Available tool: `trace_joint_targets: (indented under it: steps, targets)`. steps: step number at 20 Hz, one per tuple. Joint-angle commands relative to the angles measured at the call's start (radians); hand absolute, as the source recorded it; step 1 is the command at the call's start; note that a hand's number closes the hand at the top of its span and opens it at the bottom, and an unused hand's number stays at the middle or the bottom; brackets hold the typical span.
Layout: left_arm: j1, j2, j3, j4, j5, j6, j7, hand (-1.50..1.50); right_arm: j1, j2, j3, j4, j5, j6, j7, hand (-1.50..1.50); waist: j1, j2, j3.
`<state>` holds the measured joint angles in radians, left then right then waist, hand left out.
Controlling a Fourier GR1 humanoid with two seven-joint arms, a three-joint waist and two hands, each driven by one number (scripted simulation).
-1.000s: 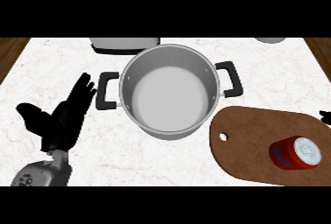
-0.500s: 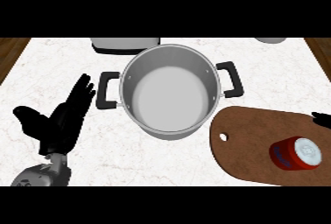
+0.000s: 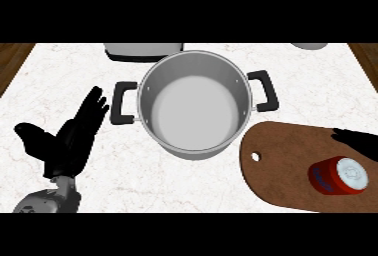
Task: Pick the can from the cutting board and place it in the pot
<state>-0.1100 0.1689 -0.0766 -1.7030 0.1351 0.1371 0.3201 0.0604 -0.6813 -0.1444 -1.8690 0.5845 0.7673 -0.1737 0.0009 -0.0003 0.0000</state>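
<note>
Though its label shows, can (image 3: 338, 175) lettering stays unreadable.

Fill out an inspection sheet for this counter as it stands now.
Surface: white marbled counter, wood showing at both top corners.
Job's things: red can upright on the brown cutting board; steel pot beside the board, nothing inside.
Clutter: grey object beyond the pot and a pale object at top right, both cut off.
Hands: left hand open, resting left of the pot; right hand only partly in view at the right edge, above the can.
Cables: nothing seen.
Surroundings: nothing seen.
</note>
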Motion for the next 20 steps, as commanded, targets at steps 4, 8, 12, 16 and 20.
trace_joint_targets:
  steps: [4, 8, 12, 16, 20]
  targets:
    - [-0.023, 0.003, 0.038, 0.023, 0.007, -0.043, -0.004, 0.00, 0.002, 0.075, 0.100, -0.038, 0.140, -0.002, 0.044, -1.50, -0.002, 0.000, 0.000]
    - [-0.015, -0.002, 0.048, -0.022, -0.006, -0.022, 0.052, 0.00, -0.003, 0.054, 0.094, 0.014, 0.211, -0.019, 0.016, -1.50, 0.000, 0.000, 0.000]
    - [-0.028, -0.036, 0.022, -0.032, -0.041, -0.007, 0.059, 0.00, -0.044, 0.057, 0.128, 0.104, 0.280, -0.036, -0.031, -1.50, 0.001, 0.000, 0.000]
    - [0.009, -0.067, 0.007, -0.010, -0.067, -0.019, 0.005, 0.00, -0.065, 0.095, 0.115, 0.141, 0.313, -0.042, -0.045, -1.50, 0.000, 0.000, 0.000]
    - [0.019, -0.037, 0.054, 0.045, -0.033, -0.073, -0.061, 0.00, -0.074, 0.099, 0.114, 0.162, 0.268, -0.040, -0.133, 1.50, -0.001, 0.000, 0.000]
